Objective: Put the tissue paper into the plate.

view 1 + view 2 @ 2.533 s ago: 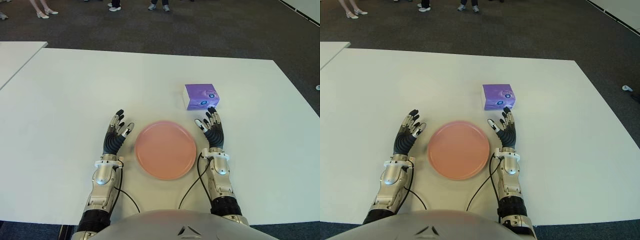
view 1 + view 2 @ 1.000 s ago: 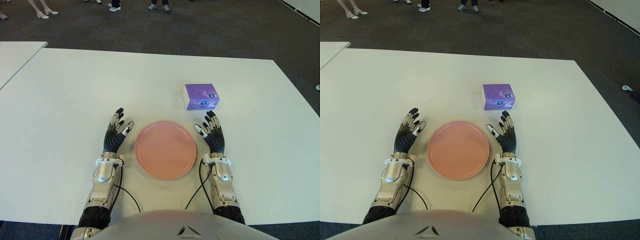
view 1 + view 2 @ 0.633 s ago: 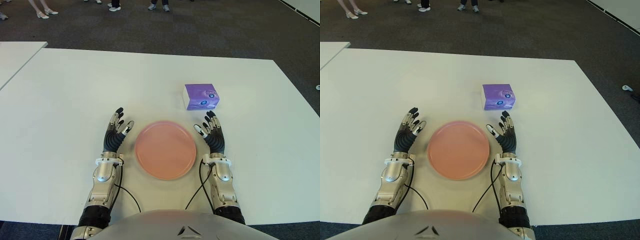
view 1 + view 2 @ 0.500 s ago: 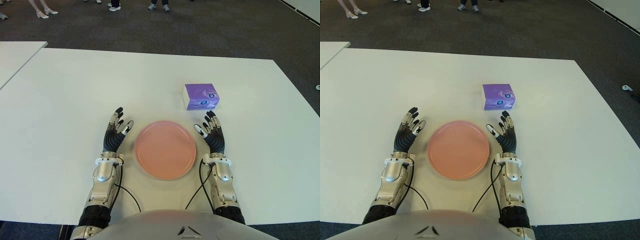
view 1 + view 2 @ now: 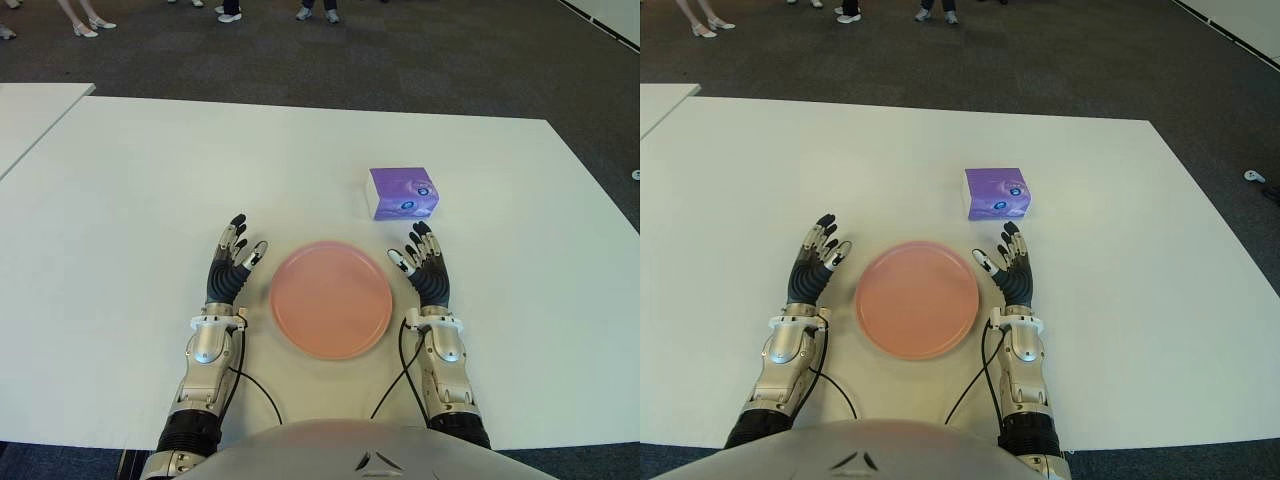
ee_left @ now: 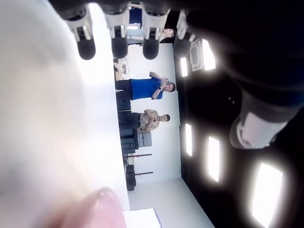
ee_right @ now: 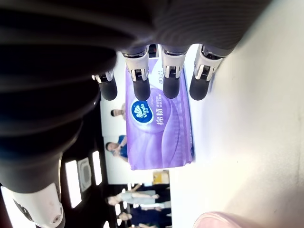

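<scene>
A purple tissue pack point(image 5: 403, 192) lies on the white table point(image 5: 130, 200), beyond and right of the round pink plate point(image 5: 331, 298). The plate holds nothing. My right hand point(image 5: 425, 262) shows just right of the plate, fingers spread and holding nothing, a short way nearer than the pack. In the right wrist view the pack point(image 7: 159, 128) stands past my straight fingertips point(image 7: 140, 89), apart from them. My left hand point(image 5: 234, 258) shows left of the plate, fingers spread, holding nothing.
A second white table point(image 5: 30, 110) stands at the far left. Several people's feet point(image 5: 88, 22) show on the dark carpet beyond the table's far edge. In the left wrist view, people point(image 6: 145, 89) stand in the room behind.
My right hand has drawn back from the tissue pack toward me, leaving a gap. In the last second nothing has moved. The left hand stayed still.
</scene>
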{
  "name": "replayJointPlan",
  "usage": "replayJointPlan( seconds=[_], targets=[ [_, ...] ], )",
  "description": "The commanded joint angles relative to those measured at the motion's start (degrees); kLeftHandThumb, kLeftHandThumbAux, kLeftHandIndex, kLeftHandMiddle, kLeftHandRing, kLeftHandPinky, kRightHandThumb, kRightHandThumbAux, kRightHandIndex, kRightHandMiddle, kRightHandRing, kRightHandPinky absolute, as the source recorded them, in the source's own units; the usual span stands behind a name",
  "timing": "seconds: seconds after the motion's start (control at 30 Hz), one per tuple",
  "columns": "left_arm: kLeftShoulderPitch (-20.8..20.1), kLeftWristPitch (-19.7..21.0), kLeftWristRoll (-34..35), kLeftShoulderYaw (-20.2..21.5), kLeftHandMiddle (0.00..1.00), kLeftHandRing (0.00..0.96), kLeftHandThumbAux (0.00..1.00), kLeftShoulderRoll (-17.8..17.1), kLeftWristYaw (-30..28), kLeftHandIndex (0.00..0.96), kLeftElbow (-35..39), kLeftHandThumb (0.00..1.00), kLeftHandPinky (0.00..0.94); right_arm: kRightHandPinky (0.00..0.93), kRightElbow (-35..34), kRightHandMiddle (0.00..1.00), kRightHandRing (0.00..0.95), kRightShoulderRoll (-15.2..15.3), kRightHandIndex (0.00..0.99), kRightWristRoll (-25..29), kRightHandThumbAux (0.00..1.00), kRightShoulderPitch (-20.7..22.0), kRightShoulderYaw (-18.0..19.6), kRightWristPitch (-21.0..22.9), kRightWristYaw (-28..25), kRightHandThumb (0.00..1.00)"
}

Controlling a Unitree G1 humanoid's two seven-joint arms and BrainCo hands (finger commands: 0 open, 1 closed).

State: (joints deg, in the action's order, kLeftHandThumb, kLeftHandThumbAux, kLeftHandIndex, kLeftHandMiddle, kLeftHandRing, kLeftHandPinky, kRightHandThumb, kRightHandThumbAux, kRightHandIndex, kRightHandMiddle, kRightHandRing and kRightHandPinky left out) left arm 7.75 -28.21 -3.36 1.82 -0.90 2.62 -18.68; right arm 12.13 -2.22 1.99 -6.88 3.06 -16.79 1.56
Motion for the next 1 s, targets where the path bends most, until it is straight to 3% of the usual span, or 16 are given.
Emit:
replayJointPlan(
  seconds=[0.03,1.0],
  targets=[
    [1.5,1.8,-0.3,0.0,0.000,0.000,0.533,-0.1,0.3,0.000,-2.7,0.000,0.000,0.020,2.5,0.012,0.000,-0.2,0.000,0.2,0.725,-2.6,0.0,3.2,-0.1,0.146],
    [1.4,1.9,-0.7,0.1,0.000,0.000,0.525,0.2,1.1,0.000,-2.5,0.000,0.000,0.030,2.7,0.013,0.000,-0.2,0.000,-0.2,0.720,-2.7,0.0,2.4,-0.1,0.147]
  ],
)
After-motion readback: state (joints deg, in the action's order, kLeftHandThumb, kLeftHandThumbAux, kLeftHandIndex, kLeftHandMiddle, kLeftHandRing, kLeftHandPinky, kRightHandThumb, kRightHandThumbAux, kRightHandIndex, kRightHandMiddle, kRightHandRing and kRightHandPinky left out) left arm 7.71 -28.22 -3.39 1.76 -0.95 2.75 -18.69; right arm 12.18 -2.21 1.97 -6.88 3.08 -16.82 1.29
